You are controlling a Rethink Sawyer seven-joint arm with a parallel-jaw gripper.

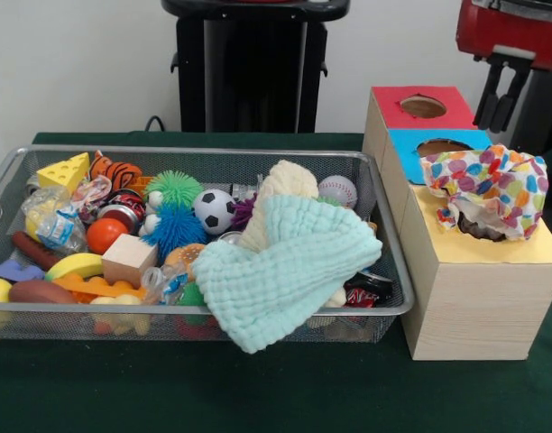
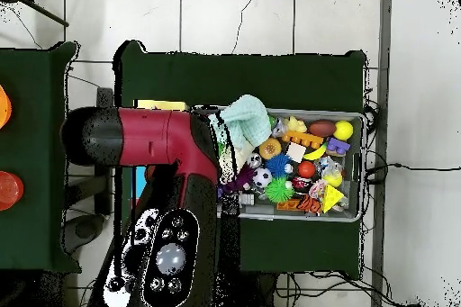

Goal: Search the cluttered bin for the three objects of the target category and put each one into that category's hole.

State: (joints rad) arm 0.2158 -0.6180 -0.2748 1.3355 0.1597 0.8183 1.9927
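The wire mesh basket (image 1: 384, 225) holds many toys; it also shows in the overhead view (image 2: 357, 177). A polka-dot wrapper (image 1: 492, 185) lies crumpled over the hole in the yellow panel (image 1: 529, 248) of the wooden box, covering most of the opening. Two clear printed wrappers (image 1: 52, 221) (image 1: 92, 193) lie at the basket's left end. My gripper (image 1: 499, 113) hangs closed and empty above and behind the box, apart from the polka-dot wrapper. In the overhead view the red arm (image 2: 153, 137) hides the gripper and most of the box.
A mint knitted cloth (image 1: 280, 271) drapes over the basket's front rim, with a cream cloth (image 1: 280, 185) behind it. Spiky balls (image 1: 174, 188), a soccer ball (image 1: 213, 210) and a wooden cube (image 1: 128, 259) fill the basket. The box also has blue (image 1: 411, 144) and red (image 1: 389, 108) tops.
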